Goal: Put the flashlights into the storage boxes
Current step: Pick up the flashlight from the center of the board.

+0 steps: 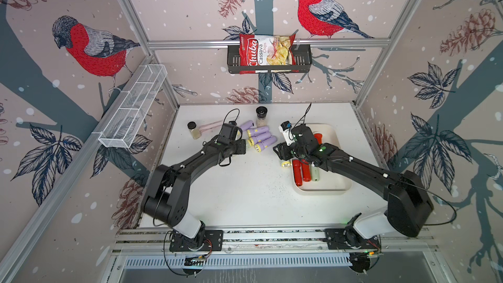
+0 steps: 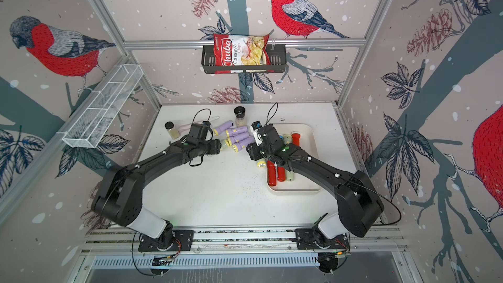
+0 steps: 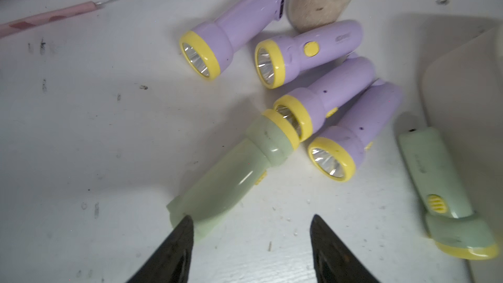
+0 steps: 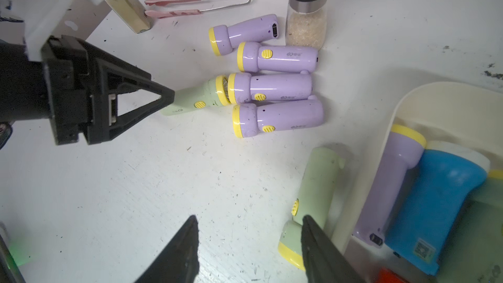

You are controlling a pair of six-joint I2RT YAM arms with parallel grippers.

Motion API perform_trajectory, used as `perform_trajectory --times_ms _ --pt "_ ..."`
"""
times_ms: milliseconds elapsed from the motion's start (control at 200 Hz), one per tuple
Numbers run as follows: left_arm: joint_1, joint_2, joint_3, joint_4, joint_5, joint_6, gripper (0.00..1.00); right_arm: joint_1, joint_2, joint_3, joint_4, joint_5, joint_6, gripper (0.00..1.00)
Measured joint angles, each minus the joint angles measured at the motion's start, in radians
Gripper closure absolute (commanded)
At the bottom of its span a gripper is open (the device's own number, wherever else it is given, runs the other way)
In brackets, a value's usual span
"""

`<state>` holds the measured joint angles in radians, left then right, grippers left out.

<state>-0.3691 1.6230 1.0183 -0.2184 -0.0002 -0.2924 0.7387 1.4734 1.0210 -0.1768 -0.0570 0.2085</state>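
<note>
Lying in the tray [image 4: 424, 91], a blue flashlight [image 4: 435, 200] shows clearly only from the right wrist; left hand [image 3: 251, 216] and right hand [image 4: 250, 217] gape; open worktop [image 1: 245, 194] lies nearside.

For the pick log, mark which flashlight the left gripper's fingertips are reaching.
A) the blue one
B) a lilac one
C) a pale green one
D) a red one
C: in the left wrist view the left gripper stands open at the tail end of a pale green flashlight, with one fingertip at its edge.
</note>
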Motion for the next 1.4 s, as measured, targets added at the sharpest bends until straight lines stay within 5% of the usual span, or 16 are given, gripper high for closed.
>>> perform_trajectory --times_ms 245,600,1321,1401 --pt "0.021 0.161 0.126 -0.092 0.023 0.072 0.36 0.0 0.002 -0.024 0.011 0.011 -0.002 0.4" --pt "0.023 0.208 0.153 -0.136 0.005 0.127 0.37 -0.002 0.002 -0.057 0.026 0.023 -0.002 0.39" --pt "0.011 0.239 0.134 -0.167 0.095 0.154 0.53 -0.002 -0.039 -0.103 0.064 0.025 -0.002 0.4" --pt "0.006 0.239 0.132 -0.169 0.097 0.153 0.62 -0.002 -0.045 -0.107 0.064 0.025 -0.002 0.4"
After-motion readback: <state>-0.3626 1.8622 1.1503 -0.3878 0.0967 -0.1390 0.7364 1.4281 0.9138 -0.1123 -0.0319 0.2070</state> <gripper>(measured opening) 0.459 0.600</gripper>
